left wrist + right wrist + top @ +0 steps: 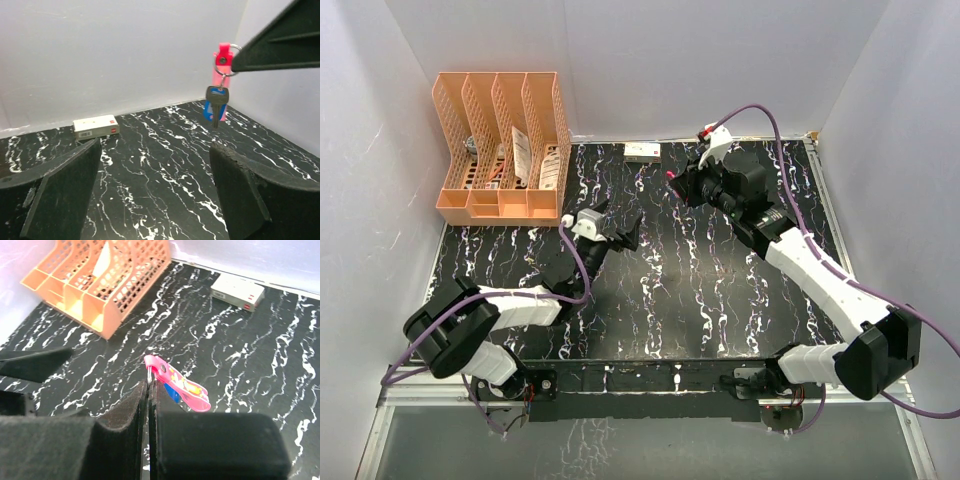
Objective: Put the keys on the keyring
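Note:
The keyring (222, 55) is a pink-red strap with a thin ring, held up in the air above the back of the table. My right gripper (149, 385) is shut on the ring, and the strap (186, 386) sticks out past its fingertips. A key with a blue head (217, 95) hangs from the ring, with blue showing under the strap (171, 392). From above, the keyring (672, 176) is a small red spot at the right gripper (682, 184). My left gripper (160, 185) stands open and empty, lower and to the left (616, 225), apart from the keys.
An orange file organiser (500, 150) stands at the back left corner. A small white box (642, 151) lies against the back wall (95, 126). White walls close in the black marbled table (700, 300) on three sides.

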`<state>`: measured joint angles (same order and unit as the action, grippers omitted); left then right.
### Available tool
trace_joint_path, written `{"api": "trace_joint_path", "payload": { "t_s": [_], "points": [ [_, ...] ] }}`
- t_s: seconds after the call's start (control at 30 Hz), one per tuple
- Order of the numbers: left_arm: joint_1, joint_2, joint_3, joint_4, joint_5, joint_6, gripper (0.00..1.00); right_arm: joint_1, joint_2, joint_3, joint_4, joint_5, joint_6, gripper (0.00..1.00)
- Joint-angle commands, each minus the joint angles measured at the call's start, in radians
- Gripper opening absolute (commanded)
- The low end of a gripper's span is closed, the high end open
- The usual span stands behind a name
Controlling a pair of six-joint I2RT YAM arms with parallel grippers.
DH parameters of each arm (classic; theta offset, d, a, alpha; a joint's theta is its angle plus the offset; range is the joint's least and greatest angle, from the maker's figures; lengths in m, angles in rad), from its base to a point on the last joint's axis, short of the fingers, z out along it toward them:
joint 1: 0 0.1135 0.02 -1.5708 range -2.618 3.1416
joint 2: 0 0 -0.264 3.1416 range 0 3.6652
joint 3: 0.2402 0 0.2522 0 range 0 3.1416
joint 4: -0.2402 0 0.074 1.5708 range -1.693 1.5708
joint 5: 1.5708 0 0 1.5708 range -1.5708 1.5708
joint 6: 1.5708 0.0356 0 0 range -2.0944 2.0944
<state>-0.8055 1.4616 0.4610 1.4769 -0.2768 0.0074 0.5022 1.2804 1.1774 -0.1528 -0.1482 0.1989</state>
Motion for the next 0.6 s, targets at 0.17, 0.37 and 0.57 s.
{"api": "trace_joint_path", "payload": {
  "t_s": [0.17, 0.37, 0.57],
  "points": [
    [-0.001, -0.089, 0.007, -0.042, -0.103, 0.025, 0.88, -0.001, -0.044, -0.023, 0.161, -0.259, -0.008, 0.0],
    [0.0, -0.09, 0.007, -0.056, -0.106, 0.032, 0.88, -0.001, 0.05, 0.096, -0.091, 0.219, 0.024, 0.0],
    [-0.001, -0.089, 0.009, -0.061, -0.119, 0.041, 0.89, -0.003, 0.043, 0.057, -0.067, 0.114, -0.021, 0.0]
  ]
}}
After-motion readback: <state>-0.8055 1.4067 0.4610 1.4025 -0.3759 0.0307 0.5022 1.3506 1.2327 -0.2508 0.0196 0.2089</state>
